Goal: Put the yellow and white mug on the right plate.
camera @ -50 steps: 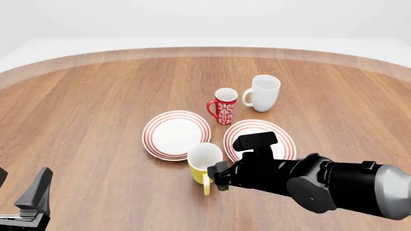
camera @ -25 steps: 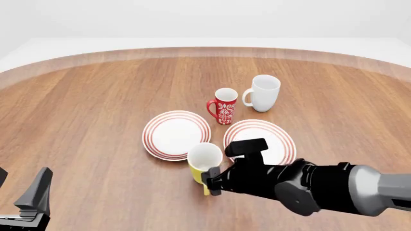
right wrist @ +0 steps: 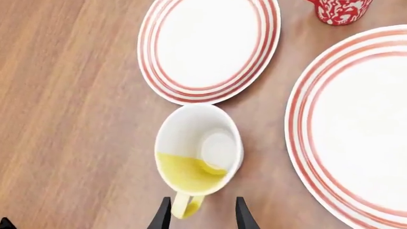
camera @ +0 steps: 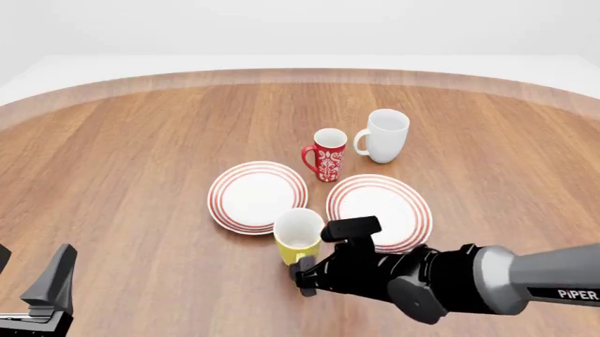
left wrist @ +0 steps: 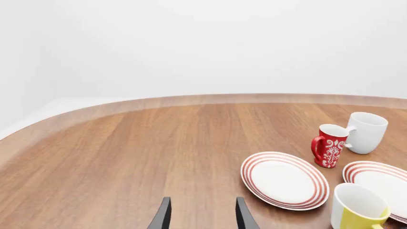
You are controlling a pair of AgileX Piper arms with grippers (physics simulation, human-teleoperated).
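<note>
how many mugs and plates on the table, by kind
mugs: 3, namely the yellow and white mug, the red patterned mug and the white mug
plates: 2, namely the left plate and the right plate
total: 5

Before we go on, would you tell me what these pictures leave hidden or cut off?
- Front view: the right gripper and arm cover the handle and lower side of the yellow mug, so contact cannot be judged.
- Right wrist view: the right plate runs off the frame edge; the red mug shows only its base.
- Right wrist view: the fingertips straddle the handle, but it is unclear whether they touch it.
- Left wrist view: the left gripper is cut by the frame edge.
</note>
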